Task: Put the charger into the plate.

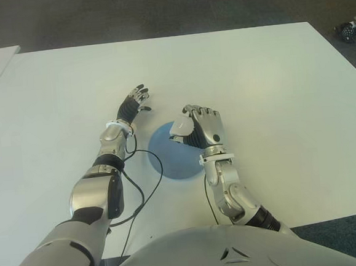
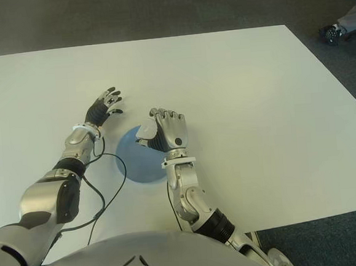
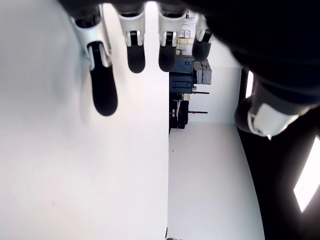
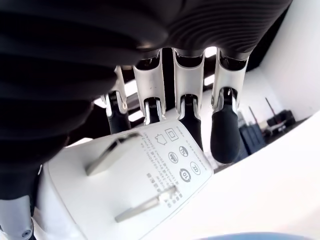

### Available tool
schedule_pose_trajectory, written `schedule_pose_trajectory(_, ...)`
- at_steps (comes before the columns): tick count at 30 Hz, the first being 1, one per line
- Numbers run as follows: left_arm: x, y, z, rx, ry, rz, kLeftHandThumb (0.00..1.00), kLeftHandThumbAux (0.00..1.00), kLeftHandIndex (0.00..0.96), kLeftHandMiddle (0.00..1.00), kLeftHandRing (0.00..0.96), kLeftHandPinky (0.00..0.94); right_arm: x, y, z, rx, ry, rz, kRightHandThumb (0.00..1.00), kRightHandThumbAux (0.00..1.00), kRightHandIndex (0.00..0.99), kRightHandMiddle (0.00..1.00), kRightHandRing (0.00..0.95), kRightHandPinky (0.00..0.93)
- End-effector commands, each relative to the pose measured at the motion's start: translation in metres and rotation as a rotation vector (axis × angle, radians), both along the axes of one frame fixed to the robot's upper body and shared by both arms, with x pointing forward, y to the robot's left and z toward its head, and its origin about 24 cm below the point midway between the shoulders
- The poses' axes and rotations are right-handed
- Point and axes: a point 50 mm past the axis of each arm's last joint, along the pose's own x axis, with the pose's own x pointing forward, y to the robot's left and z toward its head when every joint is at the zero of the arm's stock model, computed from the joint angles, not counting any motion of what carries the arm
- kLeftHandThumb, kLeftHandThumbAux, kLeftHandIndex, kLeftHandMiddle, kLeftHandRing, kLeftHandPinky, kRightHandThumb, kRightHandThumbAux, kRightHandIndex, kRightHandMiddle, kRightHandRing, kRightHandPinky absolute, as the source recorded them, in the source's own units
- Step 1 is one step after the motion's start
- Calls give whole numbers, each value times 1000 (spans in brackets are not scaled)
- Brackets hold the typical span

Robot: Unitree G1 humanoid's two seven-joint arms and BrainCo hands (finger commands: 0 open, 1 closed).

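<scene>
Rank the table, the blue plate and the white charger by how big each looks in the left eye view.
1. Table, largest by far.
2. Plate, partly hidden under the right hand.
3. Charger, smallest, held in that hand, so only part shows.

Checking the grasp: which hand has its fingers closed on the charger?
The right hand, holding the white charger above the blue plate; the left hand is open.

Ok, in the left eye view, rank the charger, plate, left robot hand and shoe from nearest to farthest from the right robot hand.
1. Charger: held in the right robot hand.
2. Plate: just below, on its left.
3. Left robot hand: open, farther left.
4. Shoe: on the floor past the table's far right corner.
</scene>
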Motion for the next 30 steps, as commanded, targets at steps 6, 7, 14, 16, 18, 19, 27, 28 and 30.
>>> schedule_pose_trajectory(6, -14, -3, -21, 0, 100, -7, 0, 484, 35, 125, 136, 168, -6, 8, -4, 7, 69, 51, 358, 248, 18, 14, 13, 13)
schedule_pose_trajectory(7, -14, -3, -21, -1, 99, -8, 0, 485, 36, 128, 138, 171, -6, 8, -4, 6, 74, 54, 342, 228, 11, 9, 8, 8)
schedule_pose_trajectory(14, -14, -3, -20, -4, 93, -10, 0, 492, 44, 126, 137, 163, -7, 5, -2, 21, 67, 75, 287, 135, 0, 0, 0, 0)
schedule_pose_trajectory(16, -14, -3, -20, -4, 91, -10, 0, 494, 44, 121, 132, 156, -7, 5, -1, 27, 64, 80, 282, 119, 0, 0, 0, 0)
schedule_pose_trajectory(18, -15, -3, -20, -1, 88, -8, 0, 500, 43, 112, 123, 147, -7, 4, -1, 38, 58, 90, 276, 99, 0, 0, 0, 0)
schedule_pose_trajectory(19, -15, -3, -20, 0, 86, -7, 0, 502, 43, 110, 121, 145, -7, 3, 0, 43, 55, 94, 274, 95, 0, 0, 0, 0)
schedule_pose_trajectory(27, -15, -3, -20, 11, 76, -2, 0, 530, 48, 99, 106, 131, -6, 0, 2, 79, 25, 113, 259, 64, 0, 0, 0, 0)
schedule_pose_trajectory(28, -15, -3, -20, 12, 75, -4, 0, 532, 48, 98, 105, 130, -6, -1, 2, 88, 17, 110, 258, 64, 0, 0, 0, 0)
schedule_pose_trajectory(30, -15, -3, -20, 13, 75, -6, 0, 537, 50, 97, 102, 128, -6, -2, 3, 96, 9, 108, 249, 65, 0, 0, 0, 0)
